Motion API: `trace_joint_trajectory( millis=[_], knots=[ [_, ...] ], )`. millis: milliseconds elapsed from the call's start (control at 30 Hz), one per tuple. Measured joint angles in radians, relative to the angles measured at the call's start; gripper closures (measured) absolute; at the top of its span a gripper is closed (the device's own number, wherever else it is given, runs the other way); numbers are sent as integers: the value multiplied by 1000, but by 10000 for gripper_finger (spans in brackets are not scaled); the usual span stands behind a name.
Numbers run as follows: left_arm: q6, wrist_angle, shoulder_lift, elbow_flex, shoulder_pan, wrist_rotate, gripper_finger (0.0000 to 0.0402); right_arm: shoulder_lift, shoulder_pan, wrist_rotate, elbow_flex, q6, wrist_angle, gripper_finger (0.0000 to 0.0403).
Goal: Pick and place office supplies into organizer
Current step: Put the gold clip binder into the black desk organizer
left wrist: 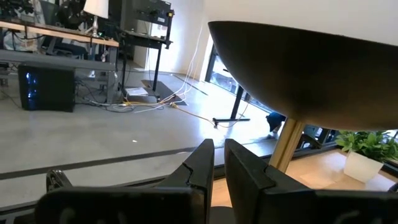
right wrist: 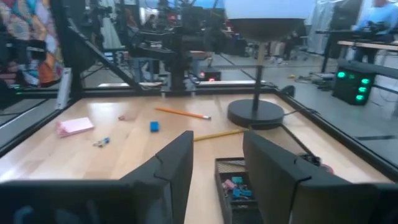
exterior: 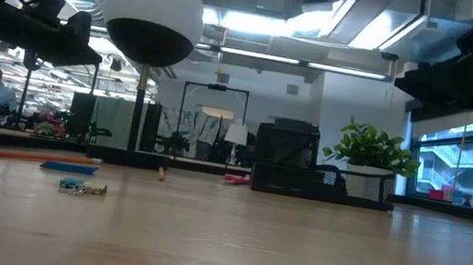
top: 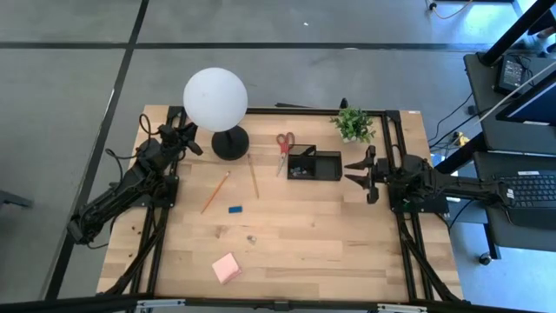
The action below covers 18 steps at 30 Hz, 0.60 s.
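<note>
The left arm reaches in diagonally over the left edge of the tabletop, roughly level above it, its wrist toward the far left corner. The left gripper [top: 189, 139] hangs in the air there, its two dark fingers [left wrist: 202, 171] nearly together with only a thin gap, holding nothing. The right arm reaches in from the right edge, stretched level above the tabletop. The right gripper [top: 358, 175] points toward the middle, its fingers [right wrist: 177, 165] spread apart and empty.
</note>
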Motion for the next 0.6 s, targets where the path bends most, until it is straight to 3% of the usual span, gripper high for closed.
trace_joint_trajectory(
  millis=[600],
  knots=[
    [-44, 5, 0, 0, 0, -49, 368, 0, 0, 25, 0, -2, -1, 258]
  ],
)
